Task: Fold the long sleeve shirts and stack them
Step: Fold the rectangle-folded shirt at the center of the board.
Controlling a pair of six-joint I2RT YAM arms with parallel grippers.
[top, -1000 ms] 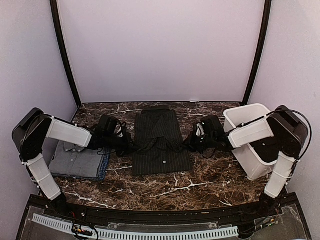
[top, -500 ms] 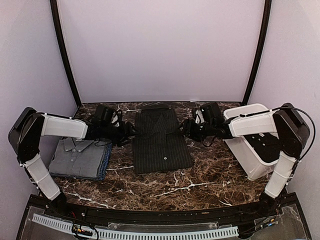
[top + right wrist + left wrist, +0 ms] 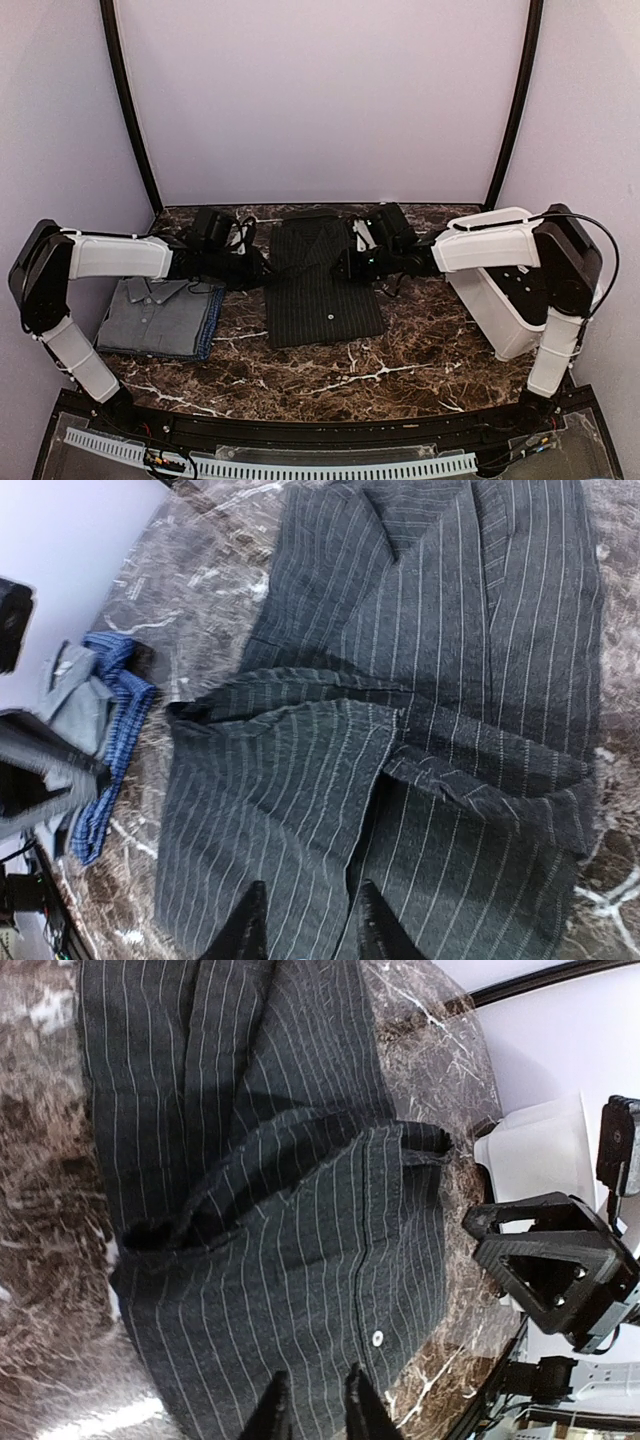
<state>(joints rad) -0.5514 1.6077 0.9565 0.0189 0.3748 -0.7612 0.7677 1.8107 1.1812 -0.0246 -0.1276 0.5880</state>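
A charcoal pinstriped long sleeve shirt [image 3: 322, 285] lies folded at the table's middle, collar to the far side, with a small pale button [image 3: 377, 1338] showing. A grey shirt [image 3: 155, 312] lies folded on a blue shirt [image 3: 208, 325] at the left. My left gripper [image 3: 260, 268] hovers at the pinstriped shirt's left edge. Its fingers [image 3: 315, 1415] stand a little apart over flat cloth, gripping nothing. My right gripper [image 3: 347, 268] is over the shirt's right half. Its jaws [image 3: 308, 935] also stand apart above a folded flap [image 3: 300, 770], empty.
A white plastic tub [image 3: 505, 290] stands at the right, under the right arm's forearm. The grey shirt [image 3: 75, 705] and blue shirt [image 3: 110, 770] lie close to the left arm. Black frame posts [image 3: 125, 110] and pale walls close in the dark marble table [image 3: 400, 365].
Both grippers let go at the shirt's sides and shifted toward its collar end. The right gripper then moved left over the cloth. Both jaws opened wide, then narrowed.
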